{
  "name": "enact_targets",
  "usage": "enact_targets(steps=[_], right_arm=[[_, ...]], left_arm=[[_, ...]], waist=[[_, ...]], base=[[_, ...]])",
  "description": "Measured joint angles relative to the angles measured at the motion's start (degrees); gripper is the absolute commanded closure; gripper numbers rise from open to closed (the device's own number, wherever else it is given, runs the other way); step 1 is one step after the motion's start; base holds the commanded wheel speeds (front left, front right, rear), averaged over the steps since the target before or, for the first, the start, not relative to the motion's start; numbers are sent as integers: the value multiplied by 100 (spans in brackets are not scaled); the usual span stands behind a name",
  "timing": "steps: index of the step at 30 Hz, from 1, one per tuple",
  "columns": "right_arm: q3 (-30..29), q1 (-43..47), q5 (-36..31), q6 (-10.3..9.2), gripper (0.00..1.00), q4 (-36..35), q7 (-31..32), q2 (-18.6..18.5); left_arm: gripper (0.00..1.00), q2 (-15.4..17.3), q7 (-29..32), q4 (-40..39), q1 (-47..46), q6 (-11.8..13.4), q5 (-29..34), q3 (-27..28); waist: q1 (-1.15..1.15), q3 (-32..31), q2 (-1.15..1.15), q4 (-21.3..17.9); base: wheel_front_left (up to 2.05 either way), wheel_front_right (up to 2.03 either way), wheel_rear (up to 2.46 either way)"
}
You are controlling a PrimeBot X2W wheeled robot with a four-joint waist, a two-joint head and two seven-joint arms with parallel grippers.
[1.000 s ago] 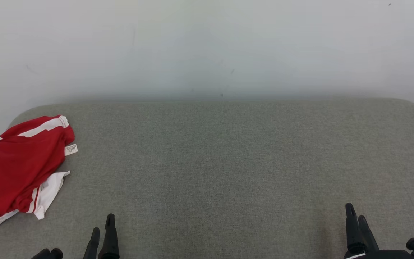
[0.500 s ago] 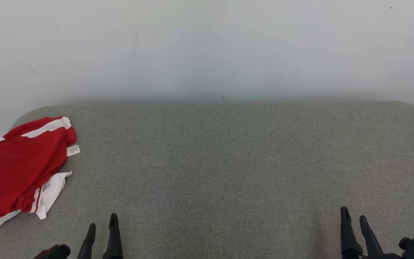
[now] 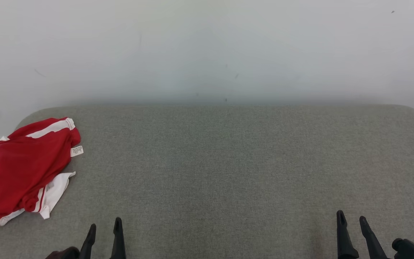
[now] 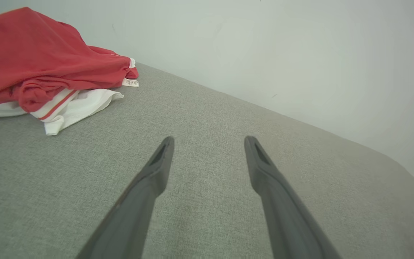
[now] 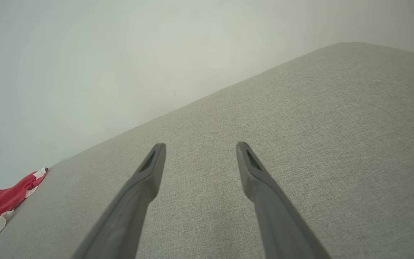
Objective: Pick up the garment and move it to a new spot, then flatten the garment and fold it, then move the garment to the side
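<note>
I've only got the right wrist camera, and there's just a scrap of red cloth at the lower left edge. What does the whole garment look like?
Observer: In the head view the garment is a crumpled red heap with white trim, lying at the left end of the grey pad.
Operator: Is the left gripper on it?
Observer: No. The left gripper is open, clear of the garment, over bare pad nearer the robot.
Operator: Any tag showing?
Observer: Yes, a small white label sticks out at the garment's right edge.
</note>
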Motion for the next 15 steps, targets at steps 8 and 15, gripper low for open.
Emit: enact_targets(steps=[8, 15], right_arm=[[-34, 70, -411, 1, 0, -8, -22, -7], [-33, 157, -765, 2, 0, 8, -43, -10]], left_arm=[[0, 14, -105, 71, 34, 42, 425, -49], [0, 19, -203, 142, 57, 45, 777, -80]], waist=[[0, -47, 0, 41], [0, -73, 0, 57]], base=[[0, 0, 0], [0, 0, 0]])
